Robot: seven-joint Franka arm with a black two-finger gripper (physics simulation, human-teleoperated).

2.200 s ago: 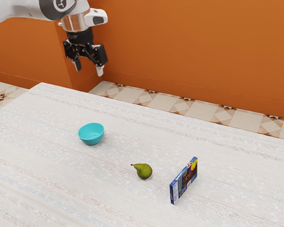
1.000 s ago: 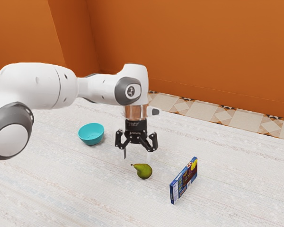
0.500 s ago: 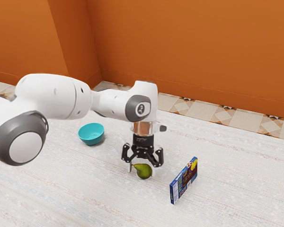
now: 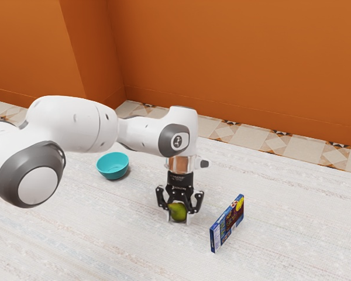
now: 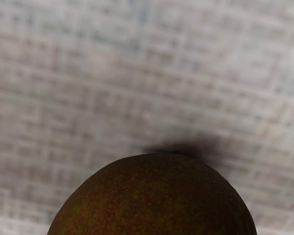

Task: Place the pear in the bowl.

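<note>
The gripper [image 4: 179, 218] is down at the table in the exterior view, shut on the green pear [image 4: 178, 212], with one finger against each side of it. The gripper's linkage covers the upper part of the pear. In the wrist view the brown-green rounded pear [image 5: 154, 196] lies just under the hand, a dark shadow beside it on the cloth. The turquoise bowl [image 4: 113, 166] stands upright away from the gripper, toward the exterior view's left. Its visible inside holds nothing.
A thin blue box [image 4: 227, 224] stands on edge close to the gripper, toward the exterior view's right. Pale woven cloth covers the table [image 4: 123, 234]. An orange wall [image 4: 240, 58] rises beyond the table's far edge.
My hand has come down over the pear from high at the exterior view's left. The fingers have closed from wide apart onto the pear. The bowl and box have stayed put.
</note>
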